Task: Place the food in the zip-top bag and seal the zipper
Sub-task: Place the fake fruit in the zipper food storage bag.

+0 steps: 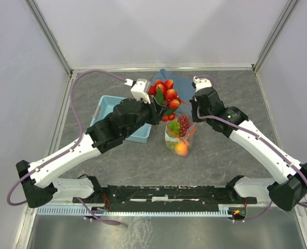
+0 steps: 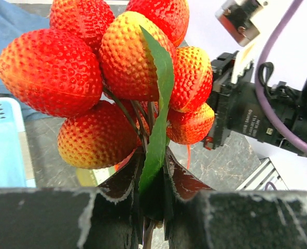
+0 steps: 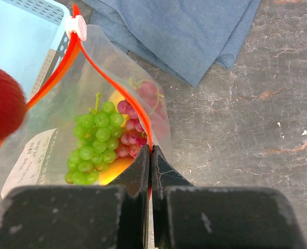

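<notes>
While my right claw [image 3: 150, 155] pinched the open bag [image 3: 55, 111] by its orange zipper [image 3: 52, 72] mid-table, with grapes [image 3: 94, 142] and a peach [image 1: 181, 149] inside, my left claw [image 2: 153, 171] gripped the lychees [image 2: 50, 70] near its mouth, sealing was not yet done, and I couldn't read the bag's white label [image 3: 31, 155].

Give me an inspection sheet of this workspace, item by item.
Surface: grey marbled table.
Job's things: zip-top bag open, holding green grapes, red grapes, a peach; lychee bunch held aloft near it.
Clutter: blue basket, blue cloth.
Claws: left claw shut on lychee bunch's stem; right claw shut on the bag's mouth by the zipper.
Cables: purple cables loop off both arms.
Surroundings: white enclosure walls.
</notes>
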